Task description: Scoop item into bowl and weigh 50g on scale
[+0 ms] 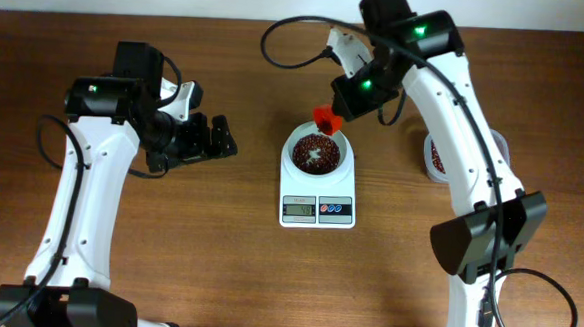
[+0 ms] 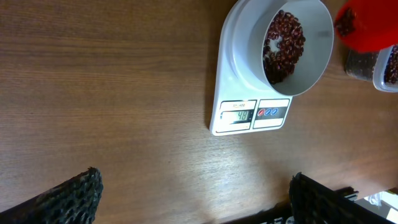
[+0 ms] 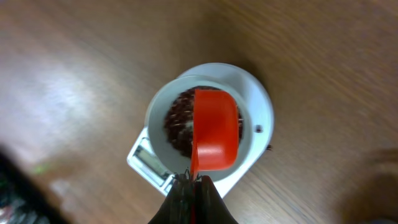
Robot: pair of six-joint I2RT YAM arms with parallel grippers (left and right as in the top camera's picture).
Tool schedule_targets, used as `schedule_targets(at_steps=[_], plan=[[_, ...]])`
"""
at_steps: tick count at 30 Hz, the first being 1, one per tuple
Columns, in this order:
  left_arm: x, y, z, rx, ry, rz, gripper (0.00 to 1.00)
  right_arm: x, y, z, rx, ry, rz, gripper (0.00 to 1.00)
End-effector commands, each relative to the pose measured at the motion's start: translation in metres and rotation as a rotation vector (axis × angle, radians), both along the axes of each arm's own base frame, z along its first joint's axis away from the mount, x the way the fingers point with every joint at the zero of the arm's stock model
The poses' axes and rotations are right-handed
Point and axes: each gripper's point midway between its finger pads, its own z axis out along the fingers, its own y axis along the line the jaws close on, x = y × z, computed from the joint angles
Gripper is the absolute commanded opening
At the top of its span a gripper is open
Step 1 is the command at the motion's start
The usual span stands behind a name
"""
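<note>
- Overhead view: the bowl (image 1: 319, 153) is sitting on the scale (image 1: 318, 190), so the scale is weighing whatever is going in. The beans (image 1: 317, 157) are lying inside the bowl in a dark red layer. The right gripper (image 1: 347, 98) is squeezing tight on the red scoop (image 1: 325, 118) and holding it over the bowl's 12 o'clock edge. I think this is so that any beans tipping out are landing inside. The left gripper (image 1: 218, 140) is waiting at 9 o'clock from the scale, well apart and out of the way. The tub (image 1: 436, 156) is peeking out at 3 o'clock, behind the right arm.
- Left wrist view: the left gripper's fingers (image 2: 68, 196) are standing wide apart with nothing between them. Just right of the centre, the display (image 2: 240, 115) is facing this camera. The number is looking like forty-something, but it is too small to be sure. The red scoop is hanging at the bowl's 3 o'clock side, with some beans at its lip.
- Right wrist view: the right gripper is pinching the scoop's handle at 6 o'clock. The red scoop is covering part of the beans, right above the bowl, so probably only a few more are needed.
</note>
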Motion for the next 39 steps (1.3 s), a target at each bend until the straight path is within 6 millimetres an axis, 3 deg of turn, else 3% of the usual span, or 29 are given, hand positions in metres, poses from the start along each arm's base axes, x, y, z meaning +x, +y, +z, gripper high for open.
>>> schedule_targets(at_steps=[1,2,4,6,8,10,39], plan=[[0.000,-0.002,-0.003,-0.007,0.010,-0.002,0.99,0.002,0.000,0.011,-0.013,-0.053,0.021,0.04],[0.000,-0.002,-0.003,-0.007,0.010,-0.002,0.99,0.001,0.000,0.011,-0.019,-0.060,0.051,0.04],[0.000,-0.002,-0.003,-0.007,0.010,-0.002,0.99,0.011,-0.020,0.007,-0.116,-0.069,-0.104,0.04],[0.000,-0.002,-0.003,-0.007,0.010,-0.002,0.99,0.005,-0.007,0.009,-0.073,-0.077,0.016,0.04],[0.000,-0.002,-0.003,-0.007,0.010,-0.002,0.99,0.007,-0.007,0.009,-0.058,-0.059,-0.056,0.04],[0.000,-0.002,-0.003,-0.007,0.010,-0.002,0.99,0.002,0.004,0.012,-0.006,-0.054,0.016,0.04],[0.000,-0.002,-0.003,-0.007,0.010,-0.002,0.99,0.004,0.003,0.012,-0.006,-0.058,0.007,0.04]])
